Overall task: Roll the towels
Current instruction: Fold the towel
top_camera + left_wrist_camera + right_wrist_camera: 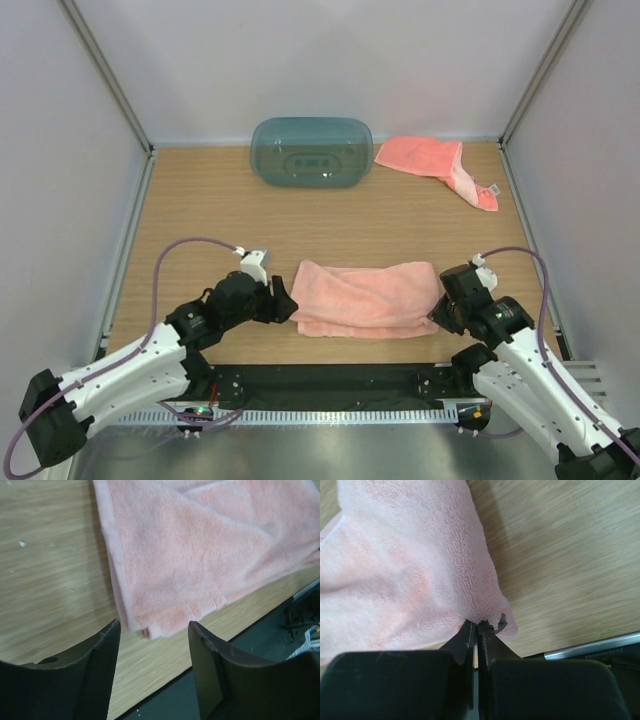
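Wooden table [200,210] between close white walls shows open wood in its middle band. At near left, the left gripper [285,303] has its jaws apart at the left end of the folded towel [365,295], gripping nothing. The right gripper [441,310] is pinched closed on the towel's near right corner. At the far edge stand a teal tub [310,150] and, to its right, the second towel [430,160], both well apart from the arms.

Shows a salmon-pink folded towel [365,297] lying flat at 6 o'clock and a crumpled towel [437,165], white-tagged, at 1 o'clock, well apart.
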Available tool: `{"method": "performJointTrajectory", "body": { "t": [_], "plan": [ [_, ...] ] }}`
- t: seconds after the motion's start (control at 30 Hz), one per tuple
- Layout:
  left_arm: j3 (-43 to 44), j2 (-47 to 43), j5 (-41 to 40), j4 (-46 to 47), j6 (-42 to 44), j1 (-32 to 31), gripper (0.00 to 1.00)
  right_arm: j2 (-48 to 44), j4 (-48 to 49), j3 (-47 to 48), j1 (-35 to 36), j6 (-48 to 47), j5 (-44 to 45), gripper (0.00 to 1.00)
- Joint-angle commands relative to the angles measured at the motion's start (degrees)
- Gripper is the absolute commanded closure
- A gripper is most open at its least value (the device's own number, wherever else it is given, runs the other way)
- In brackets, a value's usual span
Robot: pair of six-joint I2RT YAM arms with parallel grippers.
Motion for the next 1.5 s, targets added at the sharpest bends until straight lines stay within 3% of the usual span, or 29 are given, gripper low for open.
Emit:
{"method": "performJointTrajectory", "body": {
  "t": [0.0,0.23,0.6,0.73,0.8,0.83,0.93,1.07,1.2,1.23,1.47],
  "plan": [
    [-0.39,2.99,-0.83,2.47,-1.6,-3.85,0.42,3.83,-0.01,0.88,0.06,1.61,1.74,0.99],
    [0.67,14.33,-6.03,4.05,-7.32,-13.09,0.43,4.81,2.45,0.7,0.15,0.64,0.42,0.99],
    [1.02,25.05,-11.57,10.46,-11.89,-14.59,0.52,5.42,3.07,0.09,0.24,-0.59,-1.33,0.99],
    [1.37,28.13,-11.22,13.28,-11.98,-14.59,0.72,5.42,2.8,0.09,0.15,-1.12,-1.25,0.99],
    [1.81,29.28,-10.87,14.51,-11.89,-14.59,0.95,5.51,2.89,0.09,0.15,-1.21,-1.25,0.99],
    [1.98,29.45,-11.04,14.6,-11.54,-14.59,1.0,5.68,3.15,0.09,0.23,-1.38,-1.51,0.99],
    [3.12,27.79,-14.62,11.98,-10.66,-14.59,1.0,6.47,4.38,-0.09,0.15,-1.65,-2.12,0.99],
    [4.45,21.21,-22.02,0.48,-8.21,-13.54,1.0,8.84,7.19,-0.52,0.15,-2.7,-4.84,0.99],
    [2.52,15.84,-19.04,-2.88,-6.0,-4.16,1.0,9.2,9.39,-2.28,0.15,-2.7,-6.78,0.99],
    [0.86,14.18,-13.9,-1.15,-5.13,-1.08,1.0,8.5,10.01,-3.24,0.23,-2.62,-7.48,0.99],
    [2.16,16.97,-15.09,-4.03,-8.2,0.97,1.0,9.9,13.09,-6.06,0.15,-4.1,-10.48,0.99]
  ]
}}
